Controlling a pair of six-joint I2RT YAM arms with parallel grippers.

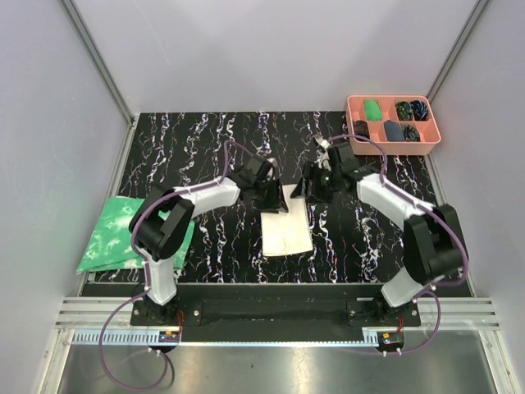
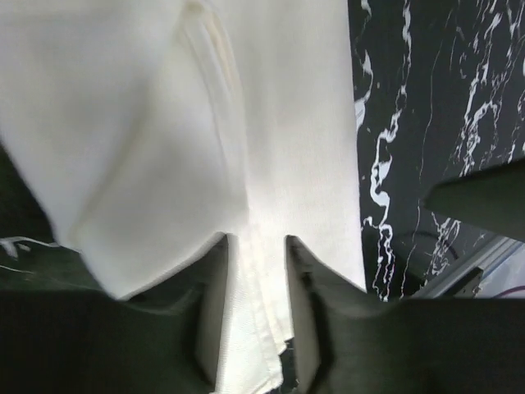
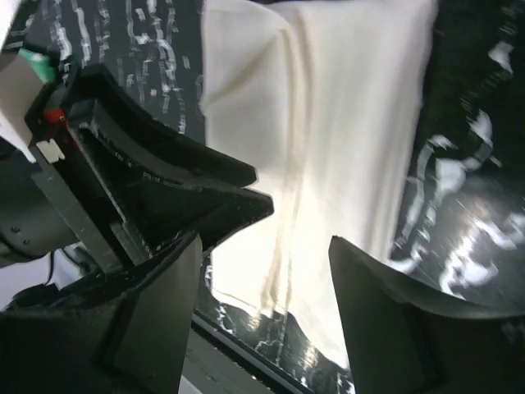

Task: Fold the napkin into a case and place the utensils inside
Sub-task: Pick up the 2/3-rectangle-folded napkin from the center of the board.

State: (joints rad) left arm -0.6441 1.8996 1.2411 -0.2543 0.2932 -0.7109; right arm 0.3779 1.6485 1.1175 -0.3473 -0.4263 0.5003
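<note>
Napkin [image 1: 287,234] lies as soft cream layered rectangle.

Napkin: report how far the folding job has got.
Done: the napkin lies folded into a layered rectangle. In hand: left fingers straddle its seam, grip unclear; right fingers stand open above it. Remaining: any final fold, and putting utensils inside; none show in it.
</note>
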